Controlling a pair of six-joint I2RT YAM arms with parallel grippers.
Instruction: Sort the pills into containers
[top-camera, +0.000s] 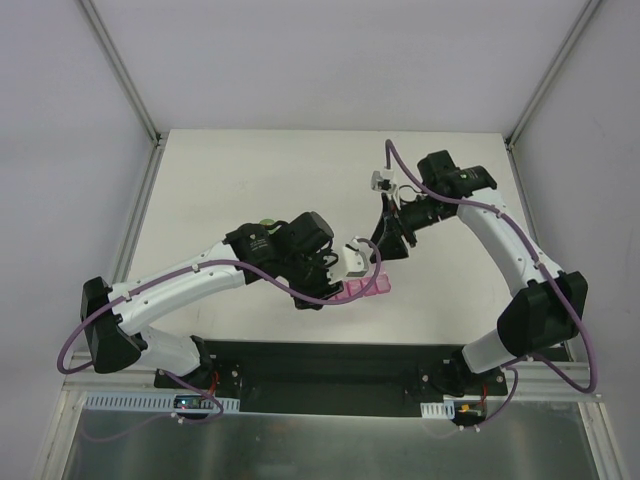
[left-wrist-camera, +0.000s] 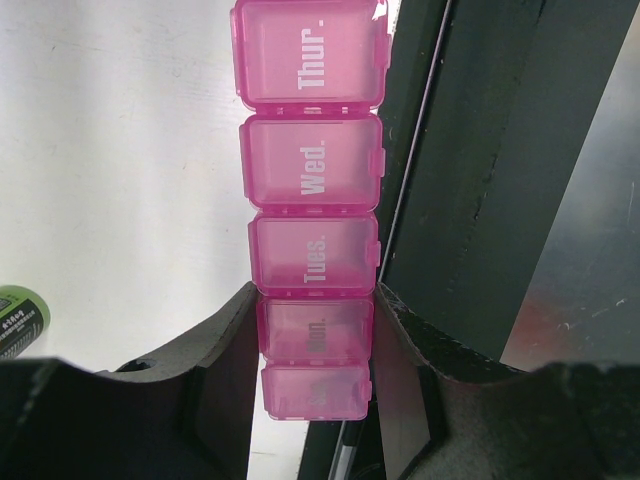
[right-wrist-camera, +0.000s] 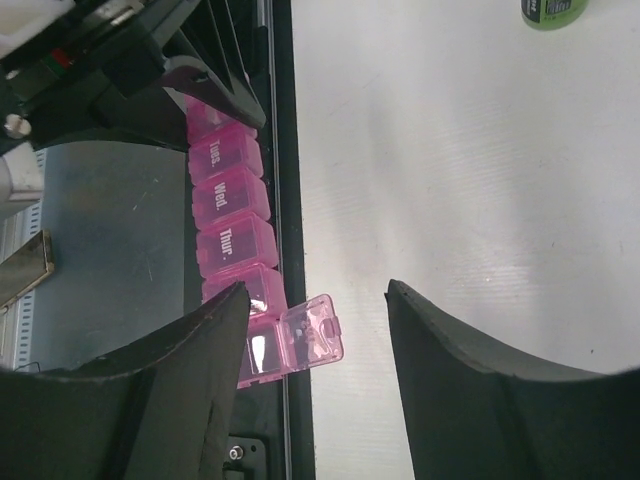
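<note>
The left gripper (left-wrist-camera: 317, 300) is clamped on the organizer (left-wrist-camera: 312, 170) across its width, at the compartment below Tues. That grip probably serves to steady the pink strip so the other arm can work its lids. From the jaws the strip runs out through Tues, Wed and Thur, all with lids down.

The right gripper (right-wrist-camera: 318, 290) hangs over the far end of the strip with its jaws well apart and nothing in them. Between them one lid (right-wrist-camera: 315, 335) stands flipped open to the side, touching neither finger as far as the wrist view shows. The open compartment lies past Thur, toward the strip's free end, most likely ready for filling.

The organizer is held above the near edge of the table (right-wrist-camera: 450, 180), over the dark base strip. It does not rest there but is lifted.

Much is hidden. The right gripper's left finger (right-wrist-camera: 190, 370) covers the labels beyond Thur, so the open compartment's day is unreadable. Its inside shows only a glare. The label between the left gripper's pads shows only faintly. The pills appear in no view. A green bottle (right-wrist-camera: 553, 10) stands well apart, cut off at the frame edge.
</note>
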